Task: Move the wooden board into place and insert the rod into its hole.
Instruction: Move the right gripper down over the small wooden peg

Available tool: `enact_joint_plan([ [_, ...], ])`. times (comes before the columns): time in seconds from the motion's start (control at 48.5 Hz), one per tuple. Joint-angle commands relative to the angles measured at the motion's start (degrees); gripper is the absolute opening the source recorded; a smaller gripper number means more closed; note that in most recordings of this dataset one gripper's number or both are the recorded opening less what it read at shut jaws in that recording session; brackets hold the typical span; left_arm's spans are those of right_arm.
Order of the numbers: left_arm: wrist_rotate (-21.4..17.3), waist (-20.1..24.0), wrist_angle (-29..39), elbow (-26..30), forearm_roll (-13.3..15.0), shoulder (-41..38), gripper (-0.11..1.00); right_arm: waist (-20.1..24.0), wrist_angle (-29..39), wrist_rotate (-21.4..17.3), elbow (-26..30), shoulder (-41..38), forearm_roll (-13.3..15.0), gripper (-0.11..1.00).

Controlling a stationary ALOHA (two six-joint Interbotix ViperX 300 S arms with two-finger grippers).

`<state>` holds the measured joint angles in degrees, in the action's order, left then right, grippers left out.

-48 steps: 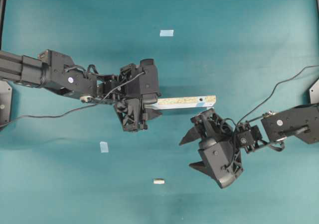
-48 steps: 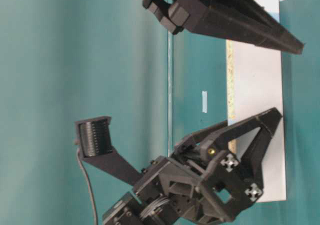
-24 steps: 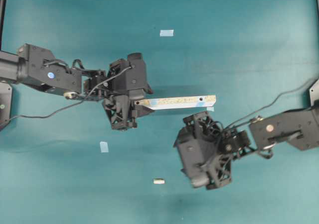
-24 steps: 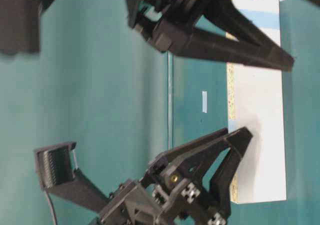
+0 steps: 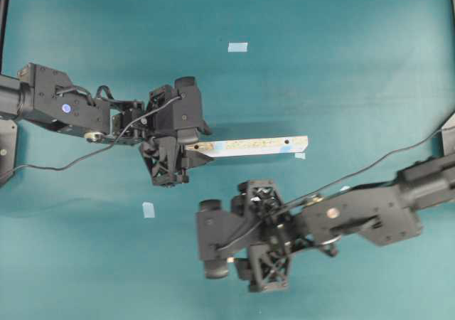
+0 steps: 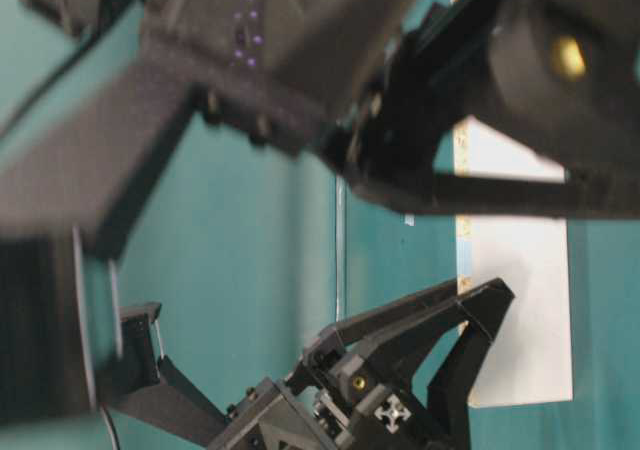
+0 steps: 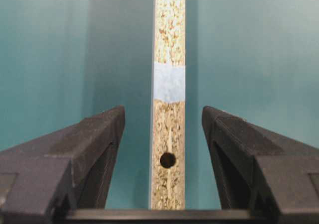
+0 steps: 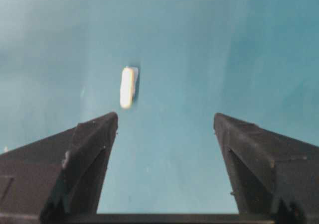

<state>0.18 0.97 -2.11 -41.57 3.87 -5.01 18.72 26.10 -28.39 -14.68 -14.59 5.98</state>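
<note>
A: Wooden board (image 5: 249,146) lying on the teal counter (image 5: 341,64), long axis running left to right across the overhead view. Near end sits between the fingers of the left gripper (image 5: 186,153), far end pointing toward the right side of the counter.

B: Gripping it?

A: No. From the left wrist view, left gripper (image 7: 162,119) spread to a middling gap, board (image 7: 168,84) standing on its narrow edge in the middle, clear teal showing on both sides. No contact with either finger. Chipboard edge facing up, pale-blue band (image 7: 169,81) across it, round dark hole (image 7: 167,160) nearer the gripper.

B: And the rod?

A: Mostly hidden under the right arm in the overhead view. Seen whole in the right wrist view only: rod (image 8: 127,87), small cream cylinder, flat on the counter, long axis running almost straight away from the camera. Lies ahead of the right gripper (image 8: 164,122), closer to the left finger's line than to the middle of the gap.

B: Right gripper state?

A: Spread wide, nothing between the fingers. In the overhead view, right gripper (image 5: 206,247) low in the frame, pointing left, well apart from the board.

B: Anything else on the counter?

A: Small pale-blue tape squares (image 5: 237,47), one up top, another lower left.
</note>
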Motion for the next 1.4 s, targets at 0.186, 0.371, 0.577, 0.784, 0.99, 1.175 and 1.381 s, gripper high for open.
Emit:
enact_joint_plan([
  [0.186, -0.2, -0.2, -0.5, 0.2, -0.2, 0.8, 0.61, 0.4, 7.7, 0.0, 10.3, -5.3, 0.2, 0.74],
  [0.371, -0.2, -0.2, -0.5, 0.2, -0.1, 0.7, 0.61, 0.6, 10.2, 0.0, 14.2, -8.2, 0.0, 0.70],
  [0.577, -0.2, -0.2, -0.5, 0.2, -0.1, 0.4, 0.62, 1.6, 11.7, -0.1, 16.7, -10.3, -0.2, 0.70],
  [0.784, -0.2, -0.2, -0.5, 0.2, -0.1, 0.4, 0.62, 2.4, 12.5, -1.1, 17.1, -11.7, -0.3, 0.70],
  [0.99, -0.2, -0.2, -0.5, 0.2, -0.1, 0.4, 0.61, 2.4, 12.6, -1.1, 17.1, -12.3, 0.0, 0.69],
  [1.175, 0.0, -0.2, -0.5, 0.2, -0.2, 0.4, 0.61, 2.5, 12.4, -1.1, 17.1, -12.5, 0.0, 0.64],
  [1.381, 0.0, -0.2, -0.5, 0.2, -0.1, 0.4, 0.61, 2.5, 12.4, -1.1, 16.8, -12.6, 0.0, 0.54],
])
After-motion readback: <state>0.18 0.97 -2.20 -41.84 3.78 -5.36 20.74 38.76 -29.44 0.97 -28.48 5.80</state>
